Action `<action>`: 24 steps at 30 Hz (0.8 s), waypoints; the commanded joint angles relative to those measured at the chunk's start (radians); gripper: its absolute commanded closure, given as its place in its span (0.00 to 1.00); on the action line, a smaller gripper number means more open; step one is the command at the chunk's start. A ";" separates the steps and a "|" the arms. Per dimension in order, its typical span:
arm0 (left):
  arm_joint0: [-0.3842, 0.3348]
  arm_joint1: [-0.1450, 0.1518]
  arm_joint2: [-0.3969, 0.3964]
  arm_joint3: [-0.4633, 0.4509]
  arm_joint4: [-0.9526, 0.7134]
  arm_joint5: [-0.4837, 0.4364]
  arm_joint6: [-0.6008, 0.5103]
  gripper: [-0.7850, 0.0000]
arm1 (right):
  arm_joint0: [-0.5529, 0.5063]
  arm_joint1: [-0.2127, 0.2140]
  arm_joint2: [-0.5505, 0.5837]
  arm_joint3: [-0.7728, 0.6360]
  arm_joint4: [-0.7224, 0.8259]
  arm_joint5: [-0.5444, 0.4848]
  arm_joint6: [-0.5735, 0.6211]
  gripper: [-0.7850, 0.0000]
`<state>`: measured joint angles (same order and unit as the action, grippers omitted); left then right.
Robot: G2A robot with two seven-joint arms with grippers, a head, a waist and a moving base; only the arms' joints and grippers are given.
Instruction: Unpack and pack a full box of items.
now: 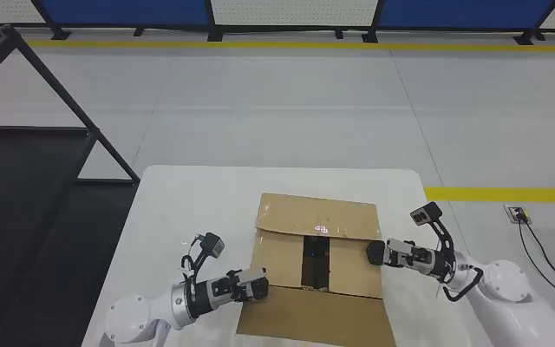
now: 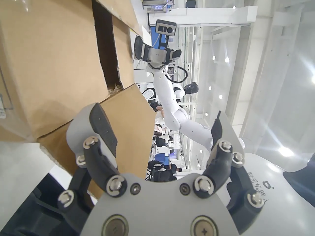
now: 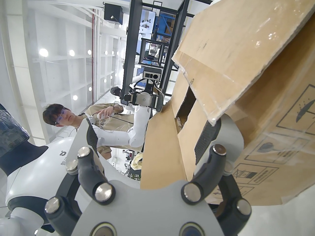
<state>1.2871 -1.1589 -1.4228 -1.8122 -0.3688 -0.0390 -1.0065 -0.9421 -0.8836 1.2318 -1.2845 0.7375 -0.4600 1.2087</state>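
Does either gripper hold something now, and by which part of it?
Nothing is held. The left gripper and the right gripper are both open, one at each side of the cardboard box, and neither is closed on it.

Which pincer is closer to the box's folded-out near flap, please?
The left pincer, at the box corner where that near flap hinges; the right pincer sits midway along the opposite side.

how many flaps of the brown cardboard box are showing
4: far flap, near flap toward the robot, left side flap by the left gripper, right side flap by the right gripper. None seems hidden.
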 commanded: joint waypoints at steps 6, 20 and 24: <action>0.028 0.005 -0.055 -0.011 -0.098 -0.040 0.027 0.00 | 0.027 -0.011 -0.007 -0.001 0.000 -0.002 -0.009 0.00; 0.097 0.017 -0.151 -0.035 -0.216 -0.107 0.027 0.00 | 0.097 -0.040 -0.004 -0.023 0.010 -0.031 -0.165 0.00; 0.110 0.019 -0.162 -0.032 -0.233 -0.122 0.024 0.00 | 0.152 -0.053 -0.033 -0.009 -0.040 -0.004 -0.224 0.00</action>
<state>1.3941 -1.1406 -1.5824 -1.8466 -0.5978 -0.1580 -0.9813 -0.8070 -0.9338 1.2046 -1.3013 0.7134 -0.4689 1.0002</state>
